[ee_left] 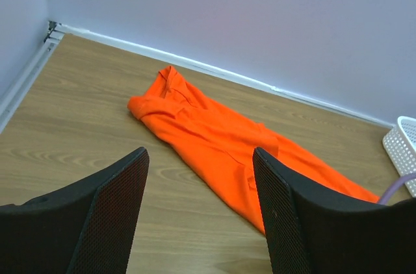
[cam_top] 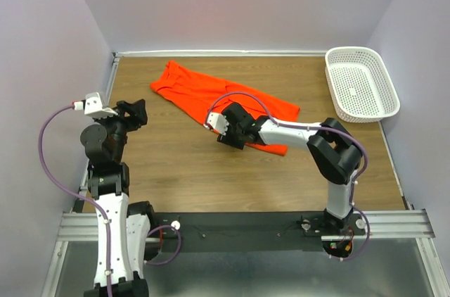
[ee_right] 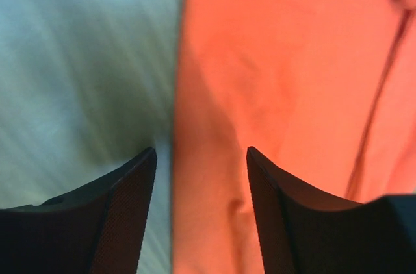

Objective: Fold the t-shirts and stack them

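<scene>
Top external | t-shirt (cam_top: 197, 93) runs far-left to near-right | left tool (ee_left: 199, 152) wide | right tool (ee_right: 201, 150) wide

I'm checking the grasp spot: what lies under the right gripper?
Below the right gripper, the wrist view shows the edge of the orange t-shirt lying on the wooden table. Whatever is beneath the fabric is covered, and the view is blurred.
</scene>
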Controlling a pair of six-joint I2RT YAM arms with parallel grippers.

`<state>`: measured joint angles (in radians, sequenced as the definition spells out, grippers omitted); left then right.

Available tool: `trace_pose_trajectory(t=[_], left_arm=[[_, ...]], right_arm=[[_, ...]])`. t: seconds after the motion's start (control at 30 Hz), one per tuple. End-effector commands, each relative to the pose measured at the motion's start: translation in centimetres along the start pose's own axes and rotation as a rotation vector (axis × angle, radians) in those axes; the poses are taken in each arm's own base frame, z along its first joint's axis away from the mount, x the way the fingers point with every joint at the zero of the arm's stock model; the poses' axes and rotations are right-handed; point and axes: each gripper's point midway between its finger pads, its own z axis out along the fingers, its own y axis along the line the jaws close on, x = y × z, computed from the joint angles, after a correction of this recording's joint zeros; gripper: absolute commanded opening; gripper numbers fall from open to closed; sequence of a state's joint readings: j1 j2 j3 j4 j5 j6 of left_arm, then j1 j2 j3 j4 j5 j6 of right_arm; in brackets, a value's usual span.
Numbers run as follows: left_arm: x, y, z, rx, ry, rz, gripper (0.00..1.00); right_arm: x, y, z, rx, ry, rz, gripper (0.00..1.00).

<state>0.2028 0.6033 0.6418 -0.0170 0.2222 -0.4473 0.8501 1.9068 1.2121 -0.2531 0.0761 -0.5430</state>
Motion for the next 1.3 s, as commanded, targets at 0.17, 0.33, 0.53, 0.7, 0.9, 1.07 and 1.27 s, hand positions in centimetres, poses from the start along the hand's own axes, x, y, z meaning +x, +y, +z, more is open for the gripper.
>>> trace_pose_trajectory(t=[0.17, 0.33, 0.53, 0.7, 0.9, 1.07, 1.27], left_arm=[[2.0, -0.1, -0.8, 0.032, 0.067, 0.043, 0.74], [1.7, -0.6, -1.0, 0.055, 0.050, 0.044, 0.74], [2.1, -1.0, -0.9, 0.085, 0.062, 0.041, 0.74], [3.3, -1.6, -0.6, 0.130, 0.105, 0.014, 0.74], [7.8, -1.9, 0.3, 0.177, 0.276, -0.148, 0.74], [11.3, -1.2, 0.7, 0.155, 0.377, -0.252, 0.74], [14.0, 1.5, 2.6, -0.001, 0.429, -0.318, 0.74]], right_arm=[[2.9, -0.3, 2.1, 0.077, 0.127, 0.027, 0.46], [2.4, 1.4, 1.2, -0.015, 0.078, 0.030, 0.20], [1.7, 3.6, -0.5, -0.146, 0.039, 0.049, 0.00], [0.5, 7.2, -2.3, -0.297, 0.003, 0.052, 0.00], [-3.3, 14.5, -3.6, -0.431, -0.011, -0.012, 0.01], [-6.8, 14.2, -3.6, -0.421, -0.029, 0.033, 0.55], [-9.5, 5.5, -10.4, -0.325, -0.239, 0.129, 0.86]])
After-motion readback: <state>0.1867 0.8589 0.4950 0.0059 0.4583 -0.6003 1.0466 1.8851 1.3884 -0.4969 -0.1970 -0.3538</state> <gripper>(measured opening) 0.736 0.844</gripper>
